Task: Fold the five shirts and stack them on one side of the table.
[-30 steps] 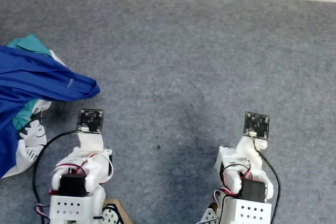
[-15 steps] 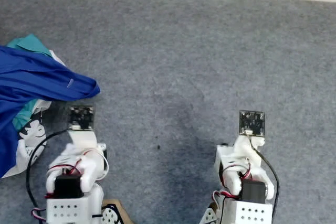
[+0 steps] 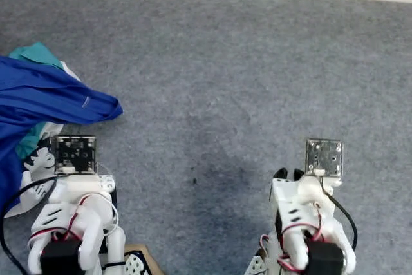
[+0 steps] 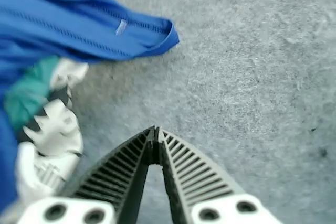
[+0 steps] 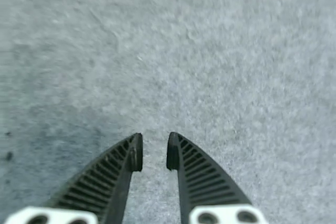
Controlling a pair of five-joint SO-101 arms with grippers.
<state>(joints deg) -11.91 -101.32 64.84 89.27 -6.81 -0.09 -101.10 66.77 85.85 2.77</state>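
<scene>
Black ribbed left gripper fingers pressed together, empty | right gripper tips slightly apart, empty, over grey felt table | shirt pile cut off at the view's edge, count unclear | blue shirt over teal shirt and white printed shirt, just ahead of left gripper, well apart from right

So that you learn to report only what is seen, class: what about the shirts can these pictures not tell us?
- High view: the blue shirt runs off the left edge, so its full shape and the number of shirts cannot be told.
- High view: the blue shirt covers most of the teal shirt and the white shirt.
- High view: the left arm overlaps the white shirt's near edge.
</scene>
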